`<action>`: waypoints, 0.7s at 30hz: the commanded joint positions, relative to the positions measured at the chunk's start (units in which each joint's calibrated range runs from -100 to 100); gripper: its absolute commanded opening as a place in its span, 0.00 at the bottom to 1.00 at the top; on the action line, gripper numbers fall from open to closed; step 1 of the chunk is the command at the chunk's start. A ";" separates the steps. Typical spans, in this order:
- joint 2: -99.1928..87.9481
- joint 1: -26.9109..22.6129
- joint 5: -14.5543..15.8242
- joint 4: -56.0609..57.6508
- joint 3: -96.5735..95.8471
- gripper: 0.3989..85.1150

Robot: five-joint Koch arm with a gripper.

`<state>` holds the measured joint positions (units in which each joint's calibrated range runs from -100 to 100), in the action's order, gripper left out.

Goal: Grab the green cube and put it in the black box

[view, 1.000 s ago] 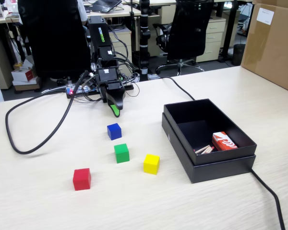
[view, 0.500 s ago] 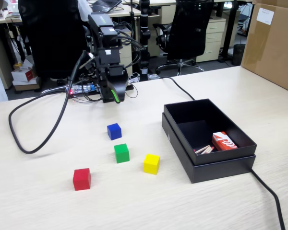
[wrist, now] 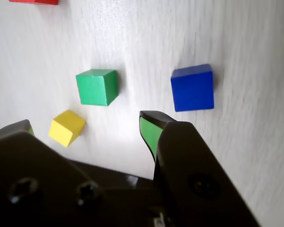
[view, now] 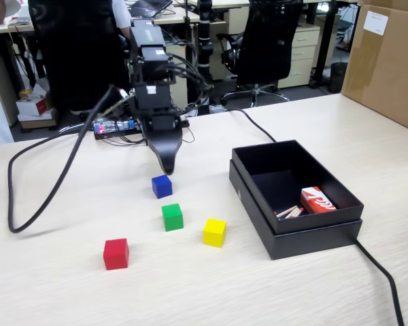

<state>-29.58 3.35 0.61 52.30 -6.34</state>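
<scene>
Currently gripper [wrist: 87, 124] hovering over the table [view: 68, 292], jaws apart, empty.
I see the green cube [view: 172, 216] on the wood between blue cube [view: 162, 186] and yellow cube [view: 214, 232], well left of the black box [view: 313, 239] in the fixed view.

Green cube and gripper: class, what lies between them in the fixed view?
In the fixed view, the blue cube sits between the gripper and the green cube.

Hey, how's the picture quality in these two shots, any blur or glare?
Fixed view: even lighting, sharp, soft shadows beside the green cube. Wrist view: the table looks streaked with blur, a bright glare patch sits near the gripper, whose near body is dark.
</scene>
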 commanded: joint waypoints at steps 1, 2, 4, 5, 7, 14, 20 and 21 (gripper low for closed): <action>7.15 0.34 -0.34 0.18 6.80 0.53; 9.33 0.34 -0.34 0.18 7.79 0.53; 13.11 0.39 -0.29 0.09 9.70 0.53; 14.83 0.44 -0.29 -0.08 10.61 0.53; 19.54 0.88 -0.39 -0.17 13.87 0.53; 29.06 1.27 -0.93 -3.10 16.95 0.52; 32.51 1.12 -1.86 -5.78 18.04 0.49; 32.96 1.07 -1.90 -5.78 18.31 0.49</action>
<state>3.69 4.57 -0.71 48.28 6.53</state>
